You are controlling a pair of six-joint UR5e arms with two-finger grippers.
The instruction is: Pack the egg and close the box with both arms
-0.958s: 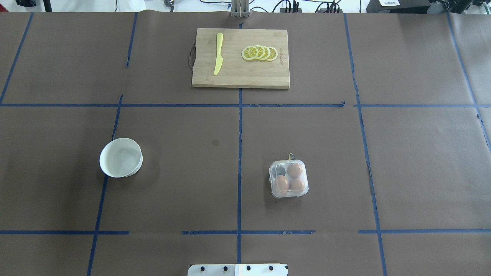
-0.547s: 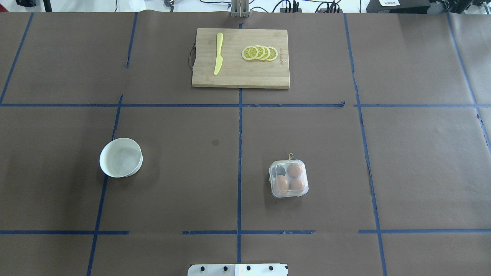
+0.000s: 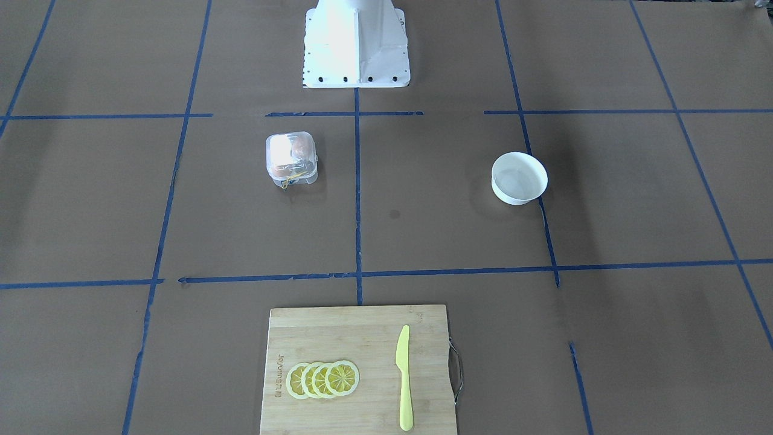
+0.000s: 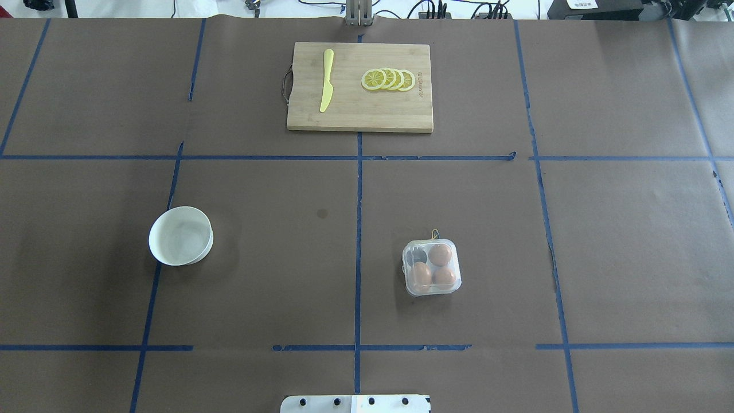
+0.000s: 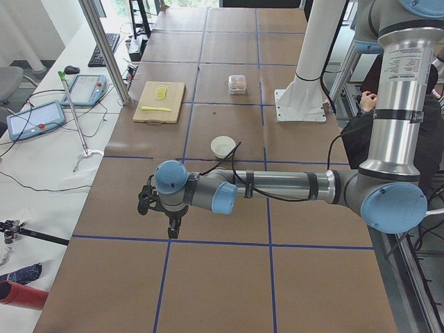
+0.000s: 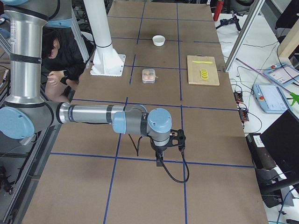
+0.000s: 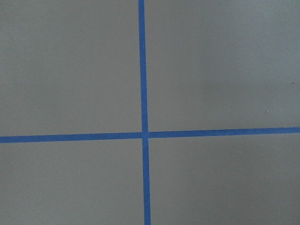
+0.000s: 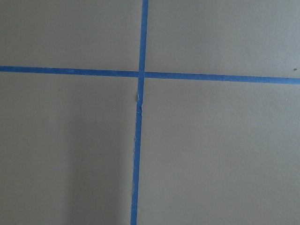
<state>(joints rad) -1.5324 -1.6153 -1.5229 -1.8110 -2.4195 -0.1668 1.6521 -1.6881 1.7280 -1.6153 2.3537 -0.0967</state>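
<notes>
**Exterior left.** The left gripper [image 5: 172, 223] hangs fingers-down over the near end of the table, on the outstretched left arm [image 5: 277, 186]. Its jaw opening cannot be determined from this view. The white bowl [image 5: 223, 146] lies beyond the gripper. The box [image 5: 238, 84] lies further beyond again, well apart from it.

**Exterior right.** The right gripper [image 6: 160, 156] hangs the same way over the opposite end of the table. Its opening cannot be determined either. The box is well ahead of it, toward the table's middle.

**Wrist views.** Each shows only the brown table covering [image 7: 70, 70] and a blue tape cross [image 7: 143, 134]. No fingers and no task item are in frame.

**Front-facing.** The box stands near the robot base [image 3: 356, 42], far from both tools. The lid appears to be down, and glare hides part of the contents.

**Overhead.** Three eggs [image 4: 440, 254] sit in the box and one cup is vacant. The bowl holds nothing. Compared with the two earlier overhead pictures, nothing has moved: box, eggs and bowl occupy the same positions.

**Assessment.** The lid appears shut, the bowl is empty, both arms are parked clear and the scene is static. Packing and closing therefore appear complete. Full seating of the lid cannot be confirmed.
</notes>
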